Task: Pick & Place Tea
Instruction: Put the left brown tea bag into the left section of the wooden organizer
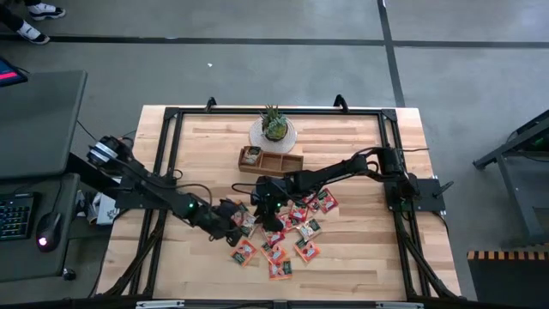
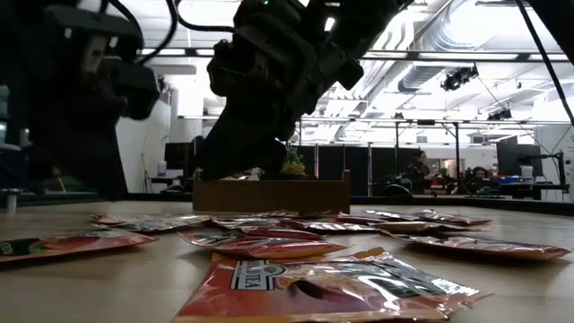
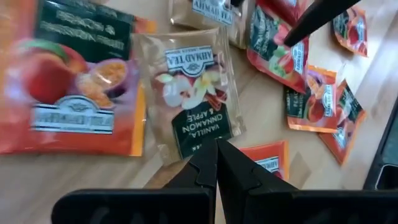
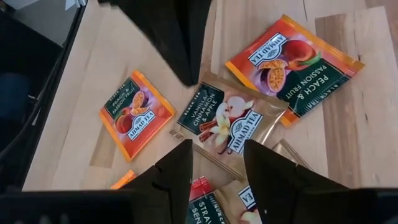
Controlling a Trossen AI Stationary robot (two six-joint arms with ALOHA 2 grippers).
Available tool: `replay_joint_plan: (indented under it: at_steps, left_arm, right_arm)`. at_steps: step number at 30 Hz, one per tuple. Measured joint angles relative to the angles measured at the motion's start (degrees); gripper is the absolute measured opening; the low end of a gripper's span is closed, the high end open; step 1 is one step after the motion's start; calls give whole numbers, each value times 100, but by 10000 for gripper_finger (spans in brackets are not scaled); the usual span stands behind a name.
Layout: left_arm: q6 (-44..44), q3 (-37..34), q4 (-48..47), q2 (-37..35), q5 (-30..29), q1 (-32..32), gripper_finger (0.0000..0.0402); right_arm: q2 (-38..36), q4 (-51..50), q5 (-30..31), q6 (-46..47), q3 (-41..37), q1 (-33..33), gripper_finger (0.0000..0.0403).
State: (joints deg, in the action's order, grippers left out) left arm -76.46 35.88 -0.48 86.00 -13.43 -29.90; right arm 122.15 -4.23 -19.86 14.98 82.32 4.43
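Note:
Several tea sachets, mostly red-orange, lie flat and scattered on the wooden table. Among them lies a pale beige sachet. My left gripper is shut and slants down, with its tips at one edge of that beige sachet. My right gripper is open. It hovers over the opposite edge of the same sachet, one finger to each side, with nothing between them. In the low view, both grippers hang dark over the sachets. My left gripper's shut fingertips stand at the beige sachet's edge, slanting down from the table's left. The sachet lies flat on the table. I cannot tell whether the tips touch it.
A brown wooden tray with three compartments stands just beyond the sachets. Behind it is a small plant on a white plate. A black frame runs around the table top. A large peach sachet lies beside the beige one.

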Motion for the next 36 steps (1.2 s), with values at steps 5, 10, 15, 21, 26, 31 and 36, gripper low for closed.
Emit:
replay_joint_plan:
  at_steps: [5, 10, 15, 21, 26, 31, 36]
  left_arm:
    - [-3, 3, 293, 374, 104, 46, 0]
    - [-44, 22, 448, 652, 254, 69, 0]
    - [-30, 26, 491, 853, 266, 67, 0]
    - [-2, 28, 410, 948, 261, 67, 0]
    - [128, 26, 396, 957, 203, 67, 0]
    - [141, 24, 380, 961, 194, 65, 0]
    - [170, 22, 364, 963, 174, 65, 0]
  right_arm:
    - [0, 13, 0, 19, 0, -4, 140]
    - [0, -27, -2, 127, 0, -53, 140]
    - [0, -28, 34, 316, 0, -106, 140]
    - [5, -333, 37, 897, 0, -114, 140]
    - [181, -445, -238, 1493, 1, -133, 140]
    - [280, -304, -389, 1717, 2, -134, 140]
    - [395, 79, -654, 1960, 2, -135, 140]
